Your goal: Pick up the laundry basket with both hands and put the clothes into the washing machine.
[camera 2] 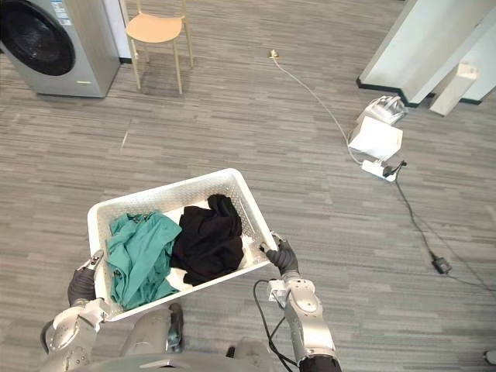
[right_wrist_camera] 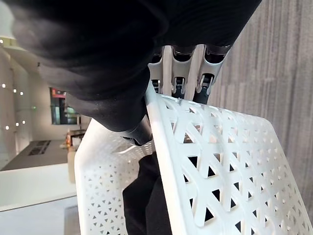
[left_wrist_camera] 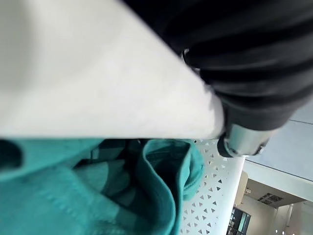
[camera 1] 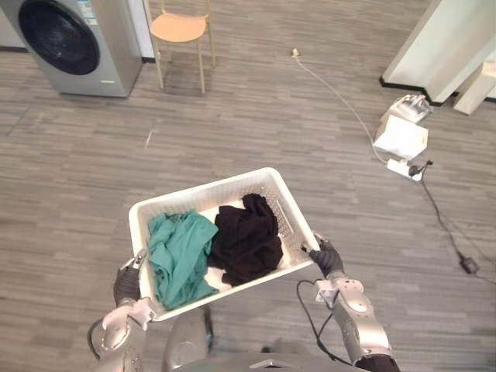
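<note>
Right hand (camera 1: 326,257) pinches the laundry basket (camera 1: 203,188) at its right end rim: thumb inside, fingers (right_wrist_camera: 195,68) down the outer wall. Left hand (camera 1: 126,284) clamps the opposite end rim, thumb hooked over it. The basket is held up off the floor (camera 1: 256,124), close in front of the robot. Inside: green garment (camera 1: 180,256) on the left, black garment (camera 1: 248,236) on the right, touching. Washing machine (camera 1: 74,43) well away at far left, wooden chair (camera 1: 179,31) just beside it

Quantities: one laundry basket (camera 1: 209,186); two clothing items, one teal garment (camera 1: 180,256) and one black garment (camera 1: 248,236); one washing machine (camera 1: 74,43); one wooden chair (camera 1: 178,29).
</note>
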Motion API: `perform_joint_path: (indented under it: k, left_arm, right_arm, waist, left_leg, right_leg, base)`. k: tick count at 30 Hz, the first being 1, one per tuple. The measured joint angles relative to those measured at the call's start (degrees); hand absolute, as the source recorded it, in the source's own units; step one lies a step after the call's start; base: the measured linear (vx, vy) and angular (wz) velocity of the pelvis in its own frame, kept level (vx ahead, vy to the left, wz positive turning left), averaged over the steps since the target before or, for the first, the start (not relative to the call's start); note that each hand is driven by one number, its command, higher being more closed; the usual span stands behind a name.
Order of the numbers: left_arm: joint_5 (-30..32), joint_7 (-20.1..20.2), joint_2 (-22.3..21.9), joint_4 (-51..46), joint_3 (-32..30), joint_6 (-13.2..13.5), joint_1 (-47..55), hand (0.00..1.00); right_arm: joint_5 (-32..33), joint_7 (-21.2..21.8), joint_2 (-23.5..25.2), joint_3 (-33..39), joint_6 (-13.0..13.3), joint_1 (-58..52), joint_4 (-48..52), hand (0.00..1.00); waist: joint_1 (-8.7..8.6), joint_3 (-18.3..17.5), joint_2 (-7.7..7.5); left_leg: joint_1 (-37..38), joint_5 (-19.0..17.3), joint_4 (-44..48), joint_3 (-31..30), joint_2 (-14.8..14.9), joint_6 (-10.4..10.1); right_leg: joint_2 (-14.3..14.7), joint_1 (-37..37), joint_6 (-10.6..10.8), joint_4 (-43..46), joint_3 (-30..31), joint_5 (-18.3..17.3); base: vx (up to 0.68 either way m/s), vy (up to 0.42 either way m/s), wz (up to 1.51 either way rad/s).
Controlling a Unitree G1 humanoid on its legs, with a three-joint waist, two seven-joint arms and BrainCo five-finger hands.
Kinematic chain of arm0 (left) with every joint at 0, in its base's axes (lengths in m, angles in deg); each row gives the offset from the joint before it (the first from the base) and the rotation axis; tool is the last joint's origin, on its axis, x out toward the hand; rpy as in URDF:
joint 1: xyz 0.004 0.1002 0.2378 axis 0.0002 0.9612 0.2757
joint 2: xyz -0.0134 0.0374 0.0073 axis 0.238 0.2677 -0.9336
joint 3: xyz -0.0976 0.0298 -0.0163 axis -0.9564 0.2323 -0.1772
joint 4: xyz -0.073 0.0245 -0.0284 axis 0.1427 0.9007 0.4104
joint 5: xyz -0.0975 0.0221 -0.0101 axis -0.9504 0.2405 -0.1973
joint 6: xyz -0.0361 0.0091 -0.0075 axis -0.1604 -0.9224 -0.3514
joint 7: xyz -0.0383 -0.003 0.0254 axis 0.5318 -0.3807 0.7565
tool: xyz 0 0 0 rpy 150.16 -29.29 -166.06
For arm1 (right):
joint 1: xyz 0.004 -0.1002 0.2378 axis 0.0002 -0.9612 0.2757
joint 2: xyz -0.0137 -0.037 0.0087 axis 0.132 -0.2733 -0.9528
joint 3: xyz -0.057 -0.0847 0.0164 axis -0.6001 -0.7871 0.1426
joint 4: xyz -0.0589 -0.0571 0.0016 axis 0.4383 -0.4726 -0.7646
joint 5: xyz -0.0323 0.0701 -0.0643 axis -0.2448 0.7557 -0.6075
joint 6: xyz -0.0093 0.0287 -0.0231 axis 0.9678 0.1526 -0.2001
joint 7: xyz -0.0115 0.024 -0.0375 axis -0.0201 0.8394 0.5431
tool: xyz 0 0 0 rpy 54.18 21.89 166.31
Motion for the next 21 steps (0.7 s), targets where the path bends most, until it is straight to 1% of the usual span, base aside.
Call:
perform_joint_path:
  k: [1,2,3,4,5,6,7,8,9,10,11,12,13,14,15,16,17,18,19,20,21]
  left_arm:
    - [0.0,0.0,0.2,-0.2,0.3,0.0,-0.3,1.0]
    - [0.0,-0.1,0.6,-0.4,0.3,0.4,-0.2,1.0]
    - [0.0,-0.1,0.8,-0.4,0.3,0.6,-0.4,1.0]
    - [0.0,0.0,1.2,-0.4,0.4,0.8,-1.1,1.0]
    - [0.0,0.0,1.2,-0.4,0.4,0.8,-1.5,1.0]
    - [0.0,0.0,1.2,-0.4,0.3,1.0,-1.9,1.0]
    - [0.0,0.0,1.2,-0.3,0.3,1.0,-1.2,1.0]
    - [0.0,-0.1,1.1,-0.2,0.1,1.0,0.8,1.0]
    - [0.0,-0.1,0.6,-0.2,0.0,1.1,1.6,1.0]
    - [0.0,-0.2,-0.3,-0.1,0.1,1.1,2.0,1.0]
    - [-0.1,-0.5,-2.2,-0.1,-0.1,1.1,3.5,1.0]
    - [-0.1,-0.5,-2.8,0.1,0.4,1.1,3.9,1.0]
    - [-0.1,-0.4,-3.1,0.1,1.2,0.9,4.1,1.0]
    - [-0.3,0.0,-3.1,-0.2,1.4,1.0,3.9,1.0]
    - [-0.2,0.3,-2.9,-0.3,1.5,1.0,2.4,1.0]
    - [-0.2,0.2,-2.4,-0.1,1.5,1.0,1.0,1.0]
    - [-0.2,0.2,-1.9,0.0,1.6,1.0,-0.4,1.0]
    - [-0.2,0.2,-1.6,-0.1,1.7,1.0,-1.0,1.0]
    - [-0.2,0.5,-1.1,-0.2,1.7,1.0,-1.7,1.0]
    - [-0.2,0.5,-0.8,-0.2,1.7,1.0,-2.0,1.0]
    - [-0.2,0.5,-0.7,-0.2,1.7,1.0,-1.8,1.0]
  right_arm:
    - [0.0,0.5,0.2,0.0,0.0,-0.5,-0.1,1.0]
    - [0.0,0.8,0.5,0.0,0.0,-0.6,0.1,1.0]
    - [0.0,0.9,0.6,0.0,0.0,-0.6,0.4,1.0]
    - [0.0,1.1,0.5,0.3,0.0,-0.4,0.7,1.0]
    - [0.0,1.2,0.5,0.5,0.1,-0.4,0.8,1.0]
    - [0.1,1.1,0.5,0.6,0.1,-0.5,0.8,1.0]
    - [0.1,1.1,0.4,0.2,0.1,-0.8,0.7,1.0]
    - [0.0,1.0,0.3,-0.6,0.1,-1.8,0.6,1.0]
    - [0.0,0.7,0.1,-1.5,0.0,-2.1,0.2,1.0]
    - [0.0,0.6,-0.7,-1.8,0.0,-2.1,0.2,1.0]
    - [0.1,0.6,-2.7,-2.1,0.0,-1.8,0.3,1.0]
    - [0.1,0.6,-3.2,-2.2,0.0,-1.5,0.3,1.0]
    - [0.1,0.5,-3.6,-1.8,0.0,-1.3,0.4,1.0]
    - [0.2,0.4,-3.5,-1.2,0.0,-1.3,0.4,1.0]
    - [0.5,0.2,-3.2,-0.4,0.0,-1.4,0.6,1.0]
    - [0.6,0.1,-2.5,0.5,0.1,-1.4,1.0,1.0]
    - [1.1,-0.5,-1.2,1.4,0.1,-1.8,2.6,1.0]
    - [1.2,-0.6,-1.2,1.7,0.2,-1.9,3.3,1.0]
    - [1.2,-0.8,-1.0,1.8,0.2,-1.8,4.6,1.0]
    - [1.2,-0.8,-1.0,2.0,0.3,-1.3,4.8,1.0]
    - [1.2,-0.8,-1.0,2.0,0.3,-1.1,4.7,1.0]
  waist:
    - [-0.45,0.1,0.24]
    - [-1.07,0.7,1.08]
    - [-1.17,0.7,1.07]
    - [-1.48,0.7,1.26]
    - [-1.68,0.7,1.25]
    - [-1.93,0.4,0.41]
    - [-1.83,0.2,-0.11]
    - [-1.34,-0.1,-0.44]
    - [-1.1,0.2,0.43]
    - [-0.9,0.4,1.96]
    - [0.95,0.6,4.73]
    - [2.01,0.8,5.51]
    - [2.25,1.3,5.91]
    - [1.94,1.3,5.74]
    - [1.33,1.7,5.01]
    - [0.78,2.0,4.16]
    - [0.44,2.3,3.25]
    - [0.52,2.5,2.76]
    - [0.96,2.6,2.29]
    - [1.1,2.6,1.6]
    - [1.16,2.2,1.53]
  left_leg:
    - [4.6,-0.7,-2.9,-0.6,0.0,-0.7]
    - [8.5,-1.5,-5.6,-1.4,0.3,-1.5]
    - [9.9,-1.9,-6.6,-1.7,0.5,-1.8]
    - [11.5,-3.3,-7.1,-2.3,1.4,-2.4]
    - [12.1,-4.0,-7.1,-2.9,1.7,-2.9]
    - [13.4,-5.9,-6.6,-3.4,1.7,-4.3]
    - [15.2,-8.1,-6.0,-3.2,1.7,-5.9]
    - [18.1,-11.4,-1.2,-3.6,2.6,-7.3]
    - [13.9,-10.8,14.7,-4.7,6.0,-4.8]
    - [10.3,-7.9,23.6,-5.0,8.6,-1.8]
    - [3.3,0.7,37.5,-5.1,14.6,0.7]
    - [0.3,1.0,42.6,-4.9,16.1,0.2]
    - [-4.8,-0.1,46.6,-3.5,15.9,-0.1]
    - [-6.9,-1.2,46.5,-2.6,14.7,-0.9]
    - [-9.7,-2.7,42.8,0.3,13.2,-2.6]
    - [-11.7,-3.3,36.7,4.4,13.3,-2.3]
    - [-13.2,-3.5,28.7,7.1,13.7,-2.0]
    - [-13.5,-3.3,24.1,7.6,13.4,-2.3]
    - [-14.2,-2.1,14.0,5.2,12.2,-4.0]
    - [-14.2,0.4,4.3,0.2,10.2,-6.8]
    - [-13.8,3.2,-1.6,-2.9,9.6,-7.4]
  right_leg:
    - [-0.2,-1.4,-2.4,-0.6,-0.8,-1.8]
    - [0.3,-3.6,-5.1,-4.2,-1.1,-3.5]
    - [0.7,-5.1,-6.3,-7.4,-0.9,-4.4]
    - [1.6,-7.7,-7.7,-17.8,-0.7,-4.4]
    - [1.6,-8.6,-7.9,-24.1,-0.6,-3.4]
    - [1.2,-9.3,-6.8,-37.0,0.4,0.4]
    - [1.0,-9.0,-6.1,-42.5,1.5,2.8]
    - [1.9,-8.6,-6.8,-38.9,3.8,3.4]
    - [3.8,-7.7,-8.3,-34.4,4.7,5.0]
    - [5.2,-6.2,-8.9,-33.6,4.3,4.1]
    - [8.3,-3.5,-10.3,-34.2,3.3,2.1]
    - [9.0,-2.2,-11.0,-34.8,2.7,1.2]
    - [8.9,0.5,-12.1,-36.5,1.7,0.4]
    - [8.4,2.0,-12.3,-37.8,0.4,0.1]
    - [7.5,5.1,-11.6,-40.7,-1.8,0.4]
    - [7.3,8.4,-11.3,-44.3,-3.9,0.6]
    - [7.4,11.3,-10.6,-47.4,-5.7,0.7]
    - [7.4,12.3,-10.0,-48.4,-5.9,0.5]
    - [7.3,13.7,-8.8,-49.4,-6.0,-0.1]
    - [6.9,15.1,-7.2,-49.6,-5.9,-1.1]
    - [6.7,15.8,-5.8,-49.3,-5.7,-2.0]
  base:
    - [0.56,-0.036,0.26]
    - [0.55,-0.07,0.25]
    - [0.5,-0.132,0.3]
    - [0.39,-0.14,0.29]
    - [0.48,-0.199,0.45]
    - [0.47,-0.226,0.42]
    - [0.62,-0.333,0.38]
    - [0.72,-0.381,0.39]
    - [0.78,-0.432,0.34]
    - [0.76,-0.365,0.1]
    - [0.57,-0.256,-0.2]
    - [0.55,-0.147,-0.12]
    - [0.54,-0.095,0.25]
    - [0.55,-0.083,0.75]
    - [0.53,-0.083,1.03]
    - [0.52,-0.101,1.24]
    - [0.51,-0.108,0.96]
    - [0.49,-0.079,0.67]
    - [0.47,0.013,0.27]
    - [0.56,0.113,0.1]
    - [0.48,0.17,-0.11]
